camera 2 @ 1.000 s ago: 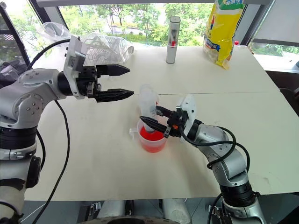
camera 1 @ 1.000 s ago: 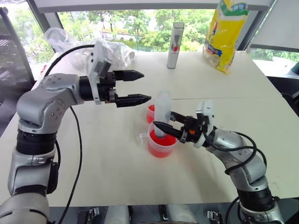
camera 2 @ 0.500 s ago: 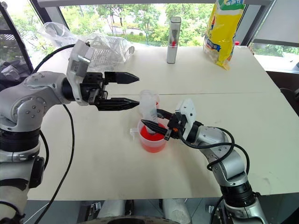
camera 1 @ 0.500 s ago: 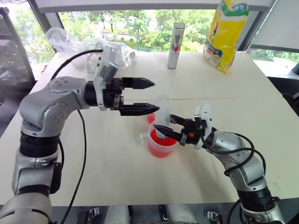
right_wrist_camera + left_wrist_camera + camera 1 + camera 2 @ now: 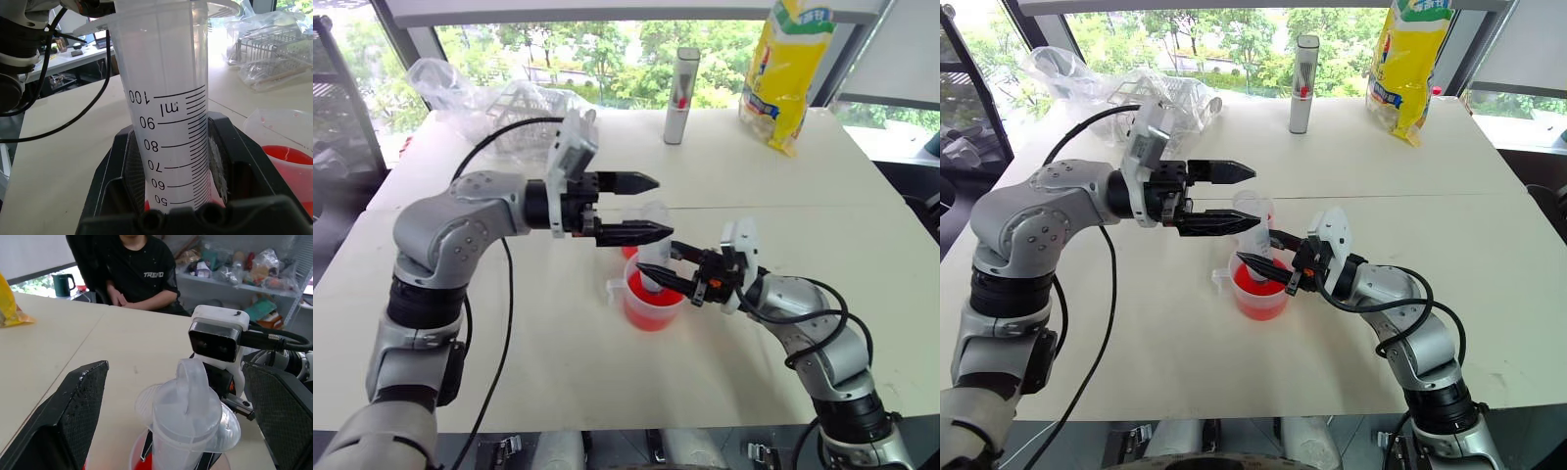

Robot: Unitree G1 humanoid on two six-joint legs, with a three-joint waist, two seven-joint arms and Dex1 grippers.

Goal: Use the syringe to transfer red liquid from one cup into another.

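Observation:
The clear syringe [image 5: 654, 245] stands upright with its tip in the handled cup [image 5: 653, 305], which holds red liquid [image 5: 646, 311]. My right gripper [image 5: 656, 259] is shut on the syringe's barrel [image 5: 171, 112], its fingers [image 5: 122, 171] pressed on both sides near the graduation marks. My left gripper [image 5: 663, 207] is open and level with the syringe's top. Its fingers [image 5: 73, 416] stand on either side of the white plunger [image 5: 188, 411] without touching it. The small cup [image 5: 628, 252], red inside, peeks out just behind the syringe.
A grey upright tube [image 5: 681, 95] and a yellow bag [image 5: 786, 73] stand at the table's far side. Clear plastic bags around a wire rack [image 5: 509, 108] lie at the far left. A person [image 5: 142, 274] sits beyond the table.
My left gripper has moved right toward the syringe, and its fingers now straddle the plunger top. The right gripper and syringe have stayed put.

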